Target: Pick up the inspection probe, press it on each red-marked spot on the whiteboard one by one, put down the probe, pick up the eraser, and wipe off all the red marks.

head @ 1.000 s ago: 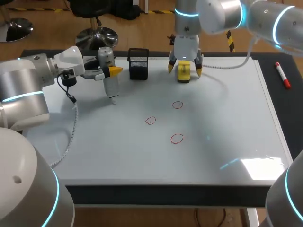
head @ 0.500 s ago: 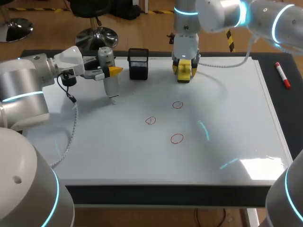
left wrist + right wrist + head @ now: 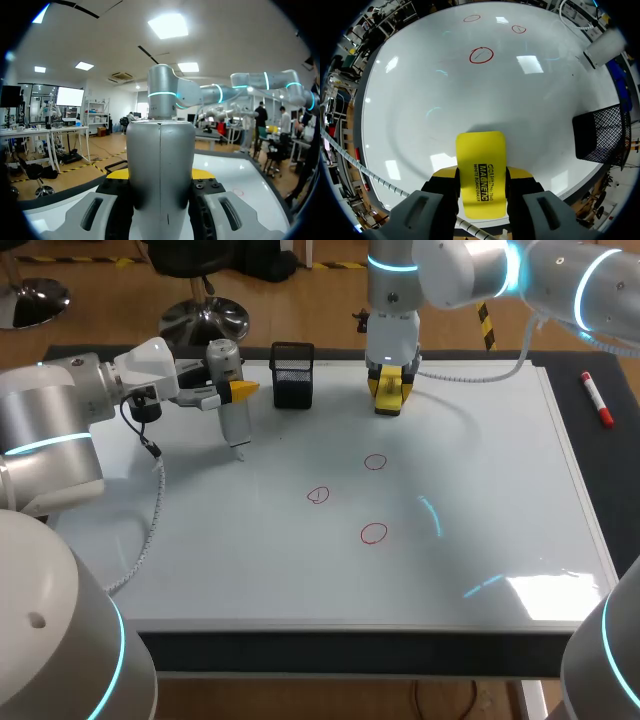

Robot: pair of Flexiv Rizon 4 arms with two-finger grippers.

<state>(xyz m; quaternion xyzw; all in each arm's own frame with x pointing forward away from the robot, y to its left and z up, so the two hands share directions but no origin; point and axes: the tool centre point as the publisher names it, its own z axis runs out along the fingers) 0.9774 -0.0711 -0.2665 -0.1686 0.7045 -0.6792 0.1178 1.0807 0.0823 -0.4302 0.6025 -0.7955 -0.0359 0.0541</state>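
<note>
**Eraser gripped, three rings yet to wipe**

From beside the tabletop (image 3: 605, 470), I'd put the job past its middle, with the wiping not begun. All three red marks are whole on the whiteboard (image 3: 480, 490). The far ring (image 3: 375, 462), the left ring (image 3: 318, 495) and the near ring (image 3: 373, 532) are clustered about the board's centre. Whether each has had its press, nothing here tells me.

The probe (image 3: 234, 420) has not been set down. The left claw (image 3: 231, 393) is clamped on it, a finger on either side, and holds it upright at about 10 o'clock on the board, tip pointing down. I cannot tell whether the tip touches the surface. A black mesh cup (image 3: 292, 375) stands just beside it, toward 11 o'clock.

The eraser (image 3: 481, 160) sits at 12 o'clock by the board's far edge. The right claw (image 3: 389, 382) is closed on it, yellow tips pressed to both long sides, and its yellow back juts out ahead of the fingers. From there the far ring lies near, at 6 o'clock, with the other two beyond it.

What remains, as I judge it, is to park the probe and sweep all three rings. A red marker (image 3: 597, 400) lies off the board at 2 o'clock, well apart.
</note>
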